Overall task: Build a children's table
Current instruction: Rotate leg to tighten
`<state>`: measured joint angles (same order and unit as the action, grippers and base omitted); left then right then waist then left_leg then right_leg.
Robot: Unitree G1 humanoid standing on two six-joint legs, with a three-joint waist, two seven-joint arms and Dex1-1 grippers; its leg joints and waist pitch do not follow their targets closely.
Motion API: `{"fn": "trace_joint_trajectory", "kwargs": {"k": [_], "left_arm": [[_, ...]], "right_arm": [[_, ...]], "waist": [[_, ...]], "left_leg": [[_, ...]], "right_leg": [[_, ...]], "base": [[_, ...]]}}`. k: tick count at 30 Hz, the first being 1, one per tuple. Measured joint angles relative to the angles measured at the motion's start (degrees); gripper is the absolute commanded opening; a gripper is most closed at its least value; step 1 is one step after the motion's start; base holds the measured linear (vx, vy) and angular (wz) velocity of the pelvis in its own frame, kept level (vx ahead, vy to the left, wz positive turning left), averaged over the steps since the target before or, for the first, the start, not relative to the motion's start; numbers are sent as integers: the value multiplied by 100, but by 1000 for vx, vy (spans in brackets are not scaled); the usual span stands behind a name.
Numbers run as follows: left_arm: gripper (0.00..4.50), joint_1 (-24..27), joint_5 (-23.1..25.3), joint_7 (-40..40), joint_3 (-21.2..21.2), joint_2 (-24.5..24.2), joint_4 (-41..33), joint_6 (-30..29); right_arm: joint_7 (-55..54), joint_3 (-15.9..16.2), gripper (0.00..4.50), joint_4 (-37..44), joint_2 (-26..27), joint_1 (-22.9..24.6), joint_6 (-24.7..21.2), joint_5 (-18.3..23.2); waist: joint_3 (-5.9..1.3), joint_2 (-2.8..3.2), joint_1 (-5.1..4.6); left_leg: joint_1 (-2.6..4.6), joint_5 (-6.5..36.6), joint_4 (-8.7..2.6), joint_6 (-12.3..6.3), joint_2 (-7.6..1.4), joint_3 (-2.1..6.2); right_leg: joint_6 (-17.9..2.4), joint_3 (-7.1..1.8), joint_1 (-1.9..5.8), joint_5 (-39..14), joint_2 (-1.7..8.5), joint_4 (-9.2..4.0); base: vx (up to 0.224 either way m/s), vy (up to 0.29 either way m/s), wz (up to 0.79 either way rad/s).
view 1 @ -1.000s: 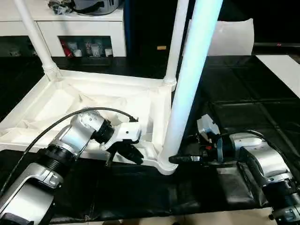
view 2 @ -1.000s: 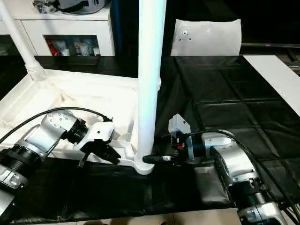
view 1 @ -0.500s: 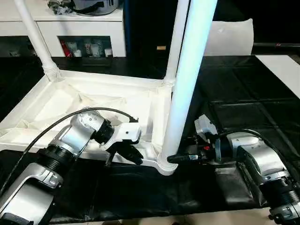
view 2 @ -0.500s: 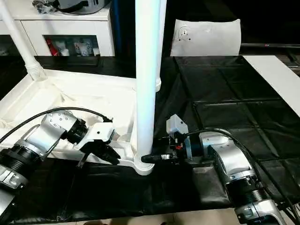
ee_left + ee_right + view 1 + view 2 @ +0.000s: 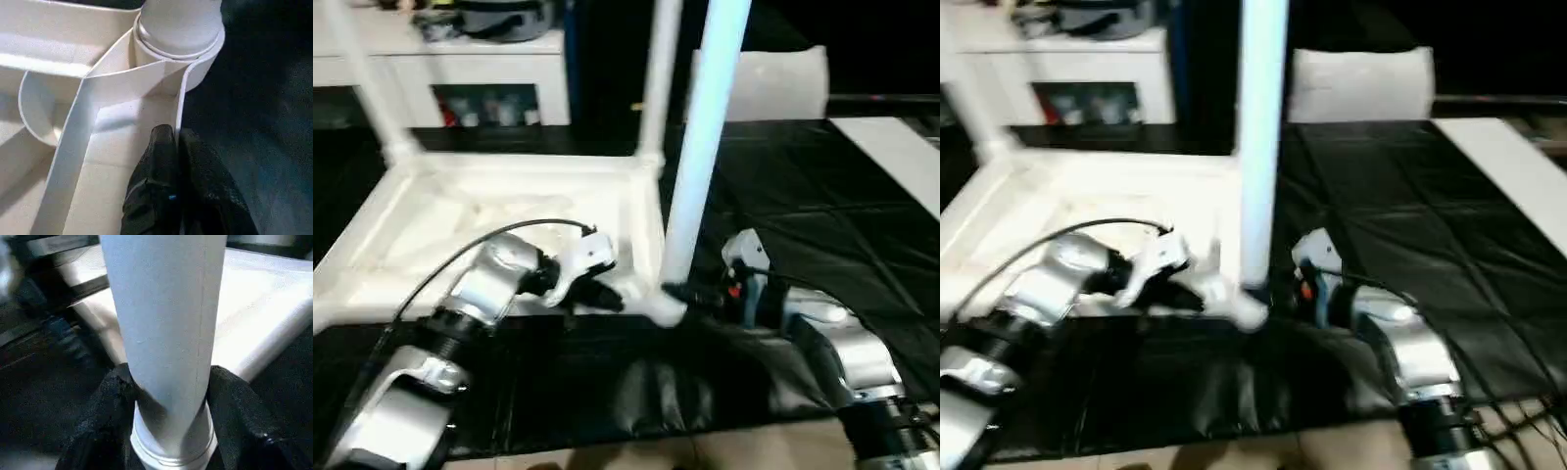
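Children's table (image 5: 509, 211), white ribbed plastic, upside down on black desk (image 5: 822, 186): light, stiff, slick. Left gripper (image 5: 177, 147) jaws pinched on rim wall; right gripper (image 5: 166, 396) jaws clamping tapered white leg (image 5: 164, 323) just above socket. Best held low there.

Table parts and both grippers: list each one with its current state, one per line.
Table top: upside down on the black surface, ribs facing up.
Near leg: upright in its corner socket.
Two far legs: upright in their sockets.
Left gripper: shut on the table top's edge wall.
Right gripper: shut on the near leg, just above the socket.
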<state>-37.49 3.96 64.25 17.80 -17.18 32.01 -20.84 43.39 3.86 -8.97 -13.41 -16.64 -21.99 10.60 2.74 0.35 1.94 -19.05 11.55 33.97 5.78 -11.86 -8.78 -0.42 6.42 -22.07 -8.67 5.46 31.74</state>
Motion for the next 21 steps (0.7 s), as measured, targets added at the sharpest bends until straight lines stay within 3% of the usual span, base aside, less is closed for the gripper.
{"fn": "trace_joint_trajectory", "kwargs": {"k": [4, 5, 6, 7, 8, 9, 10, 11, 12, 13, 14, 15, 17, 19, 21], "left_arm": [[0, -160, 27, -1212, -320, 671, 235, -545], [0, -181, 27, -1396, -355, 781, 259, -597], [0, -192, 25, -1552, -401, 895, 279, -655], [0, -193, 25, -1699, -427, 984, 281, -684], [0, -193, 26, -1826, -444, 1054, 296, -715], [0, -193, 26, -1866, -468, 1071, 286, -721], [0, -197, 22, -1861, -508, 1074, 241, -745], [0, -201, 19, -1861, -515, 1085, 220, -747], [0, -214, 23, -1862, -502, 1088, 199, -746], [0, -212, 23, -1857, -474, 1090, 179, -744], [0, -208, 24, -1855, -438, 1096, 175, -744], [0, -204, 31, -1816, -378, 1074, 134, -722], [0, -198, 28, -1642, -297, 952, 15, -605], [0, -162, 27, -1473, -204, 817, -94, -449], [0, -131, 18, -1314, -162, 706, -155, -332]], "right_arm": [[-1762, -315, 187, -279, 877, -355, -246, -430], [-2018, -348, 187, -327, 962, -426, -285, -485], [-2230, -387, 187, -352, 1040, -457, -295, -538], [-2404, -409, 187, -404, 1101, -507, -300, -580], [-2523, -414, 187, -468, 1126, -556, -293, -598], [-2578, -415, 187, -521, 1150, -620, -288, -598], [-2650, -426, 221, -540, 1209, -683, -255, -600], [-2666, -432, 242, -537, 1239, -683, -216, -600], [-2664, -443, 256, -509, 1246, -674, -196, -597], [-2663, -452, 256, -478, 1252, -612, -158, -596], [-2661, -452, 266, -463, 1257, -582, -140, -595], [-2620, -453, 279, -410, 1236, -542, -108, -595], [-2432, -449, 298, -231, 1173, -421, 0, -580], [-2146, -423, 321, -66, 973, -296, 63, -493], [-1842, -382, 337, 19, 785, -202, 133, -371]], "waist": [[45, 114, -251], [69, 107, -268], [99, 64, -265], [127, -39, -260], [144, -78, -270], [151, -51, -260], [133, 99, -264], [123, 182, -325], [122, 176, -330], [121, 79, -346], [116, 35, -352], [111, 29, -339], [96, 47, -313], [54, 11, -283], [48, 12, -266]], "left_leg": [[-44, 3, -9, -5, -67, 127], [-37, 3, -7, -5, -60, 122], [7, 3, -8, -5, -44, 67], [93, 3, -2, -4, 6, 5], [162, 22, 50, -20, 44, -15], [157, 222, 190, -86, 33, -22], [99, 276, 190, -115, 21, 73], [9, 274, 191, -108, -28, 188], [0, 272, 173, -100, -53, 234], [38, 245, 175, -52, 3, 208], [82, 243, 175, -48, 62, 192], [113, 245, 155, -46, 114, 160], [36, 240, 103, -41, 120, 156], [-39, 199, 97, -62, 122, 155], [-54, 206, 88, -75, 110, 141]], "right_leg": [[2, 247, 139, -7, 43, -217], [4, 225, 132, -75, 58, -102], [-22, 149, 104, -167, 83, 65], [-11, 19, 71, -188, 89, 159], [37, 48, 24, -161, 78, 146], [38, 179, 16, -162, 129, 107], [39, 461, 78, -161, 208, 14], [57, 621, 121, -174, 207, -82], [63, 572, 108, -197, 175, -26], [14, 414, 73, -144, 160, 37], [2, 311, 71, -35, 164, 68], [5, 256, 55, -28, 176, 99], [11, 239, -14, -31, 180, 94], [-17, 190, -102, 28, 173, 137], [-39, 185, -119, 19, 153, 145]], "base": [[-37, 33, -8], [-64, -8, 7], [-4, -35, 18], [42, -35, 19], [73, -47, 6], [0, 0, 0], [108, 31, -30], [152, 69, -27], [152, 69, -27], [86, 7, 7], [92, -20, 20], [92, -20, 20], [71, -7, 2], [66, -14, 4], [77, -13, 5]]}}
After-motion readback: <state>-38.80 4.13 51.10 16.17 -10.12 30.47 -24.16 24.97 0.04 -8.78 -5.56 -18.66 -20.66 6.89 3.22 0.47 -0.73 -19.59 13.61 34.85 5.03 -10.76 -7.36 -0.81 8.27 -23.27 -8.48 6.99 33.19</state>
